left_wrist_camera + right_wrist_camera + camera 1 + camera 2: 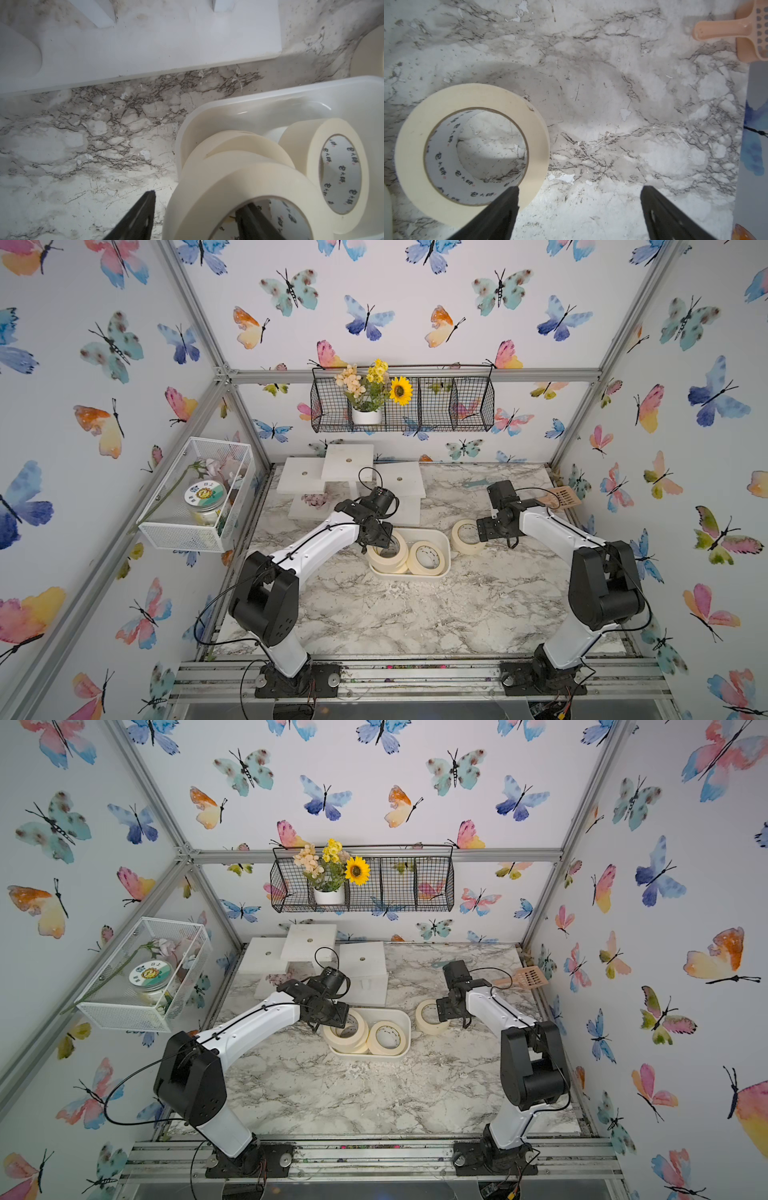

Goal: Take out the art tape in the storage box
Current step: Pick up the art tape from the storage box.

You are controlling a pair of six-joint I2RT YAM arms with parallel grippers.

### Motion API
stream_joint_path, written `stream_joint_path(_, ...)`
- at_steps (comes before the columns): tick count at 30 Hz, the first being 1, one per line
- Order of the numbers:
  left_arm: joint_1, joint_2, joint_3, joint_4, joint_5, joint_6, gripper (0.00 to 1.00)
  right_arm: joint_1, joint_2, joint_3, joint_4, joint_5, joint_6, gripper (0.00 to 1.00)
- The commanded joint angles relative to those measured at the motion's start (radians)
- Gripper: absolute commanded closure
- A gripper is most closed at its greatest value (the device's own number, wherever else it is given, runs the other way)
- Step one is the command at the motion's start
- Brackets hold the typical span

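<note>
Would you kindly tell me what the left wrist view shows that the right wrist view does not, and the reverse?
Left wrist only: the storage box holding a stack of rolls and one roll beside it; the left gripper, its jaws either side of the wall of the top roll; a white stand. Right wrist only: a peach scoop; the right gripper, jaws wide, nothing between. Both: the marble table and cream art tape with printed cores.

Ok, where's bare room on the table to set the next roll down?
Widest free patch: bare marble table between the storage box and the front rail. Smaller one between the loose roll and the scoop. Crowded: back left, by the white stands.
</note>
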Motion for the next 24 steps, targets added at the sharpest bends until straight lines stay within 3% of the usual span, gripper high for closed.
stream_joint_path(1,-0.004,0.005,0.018,-0.091,-0.001,0.012,0.38,-0.005,-0.033,-0.016,0.005,0.011,-0.008,0.04)
stream_joint_path(17,-0.012,-0.065,0.117,-0.143,-0.087,-0.027,0.95,0.007,-0.058,-0.020,0.003,0.004,-0.024,0.05)
stream_joint_path(20,0.006,-0.116,0.120,-0.149,-0.145,-0.039,0.98,0.033,-0.078,-0.025,0.009,0.004,-0.029,0.05)
stream_joint_path(22,0.063,-0.173,0.071,-0.105,-0.161,-0.058,0.94,0.065,-0.094,-0.034,0.020,-0.013,-0.029,0.06)
stream_joint_path(24,0.139,-0.246,-0.024,-0.025,-0.177,-0.090,0.98,0.122,-0.110,-0.041,0.027,-0.033,-0.035,0.06)
